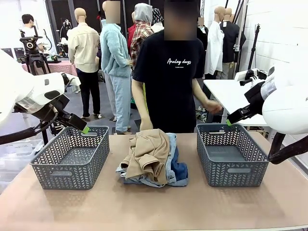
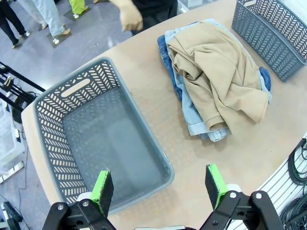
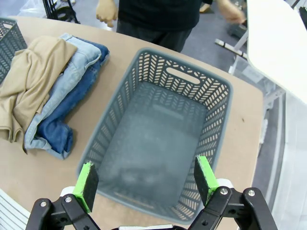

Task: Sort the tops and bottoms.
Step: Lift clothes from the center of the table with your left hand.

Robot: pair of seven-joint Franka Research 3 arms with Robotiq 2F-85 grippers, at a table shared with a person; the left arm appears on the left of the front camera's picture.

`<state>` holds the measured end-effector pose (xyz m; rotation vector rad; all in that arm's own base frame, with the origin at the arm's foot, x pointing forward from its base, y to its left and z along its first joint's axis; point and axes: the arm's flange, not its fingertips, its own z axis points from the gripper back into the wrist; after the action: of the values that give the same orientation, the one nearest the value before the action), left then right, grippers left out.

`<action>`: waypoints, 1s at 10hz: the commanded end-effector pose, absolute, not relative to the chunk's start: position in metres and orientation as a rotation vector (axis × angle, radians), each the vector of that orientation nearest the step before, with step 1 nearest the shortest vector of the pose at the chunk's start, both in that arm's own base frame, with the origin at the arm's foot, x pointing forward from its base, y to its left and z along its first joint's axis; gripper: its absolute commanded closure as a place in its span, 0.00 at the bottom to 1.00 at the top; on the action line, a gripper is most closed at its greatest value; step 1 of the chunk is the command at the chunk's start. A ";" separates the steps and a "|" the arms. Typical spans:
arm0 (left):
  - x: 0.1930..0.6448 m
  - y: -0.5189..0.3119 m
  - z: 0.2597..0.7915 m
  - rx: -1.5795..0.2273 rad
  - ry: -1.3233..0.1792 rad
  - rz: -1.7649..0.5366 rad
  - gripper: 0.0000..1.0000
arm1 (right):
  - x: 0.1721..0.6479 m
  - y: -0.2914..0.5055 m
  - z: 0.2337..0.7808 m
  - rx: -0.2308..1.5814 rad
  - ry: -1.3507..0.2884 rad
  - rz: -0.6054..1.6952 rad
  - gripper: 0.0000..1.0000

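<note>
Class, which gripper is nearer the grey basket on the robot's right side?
Right. The right gripper hangs above that basket's far rim; the left gripper is over the other basket, beyond the clothes pile.

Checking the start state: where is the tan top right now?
In the front view the tan top lies on the denim pile mid-table, between the left basket and the right basket.

The left arm (image 1: 29,91) enters from the left edge of the front view, wrist bent, its left tool (image 1: 79,124) slanting down toward the centre with jaws spread wide, holding nothing. The right arm (image 1: 288,108) enters from the right edge, its right tool (image 1: 236,117) angled down-left, jaws equally wide and empty.
</note>
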<state>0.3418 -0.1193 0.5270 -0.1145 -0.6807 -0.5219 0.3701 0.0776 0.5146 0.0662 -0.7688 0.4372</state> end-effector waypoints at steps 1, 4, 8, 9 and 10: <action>0.342 -0.117 0.528 -0.114 -0.684 -0.523 0.00 | 0.370 0.077 0.515 0.068 -0.771 0.438 0.00; 0.342 -0.117 0.528 -0.114 -0.684 -0.523 0.00 | 0.370 0.077 0.515 0.068 -0.771 0.438 0.00; 0.342 -0.117 0.528 -0.114 -0.684 -0.523 0.00 | 0.370 0.077 0.515 0.068 -0.771 0.438 0.00; 0.342 -0.117 0.528 -0.114 -0.684 -0.523 0.00 | 0.370 0.077 0.515 0.068 -0.771 0.438 0.00; 0.342 -0.117 0.528 -0.114 -0.684 -0.523 0.00 | 0.370 0.077 0.515 0.068 -0.771 0.438 0.00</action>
<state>0.3418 -0.1193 0.5270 -0.1145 -0.6807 -0.5219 0.3701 0.0776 0.5146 0.0662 -0.7688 0.4372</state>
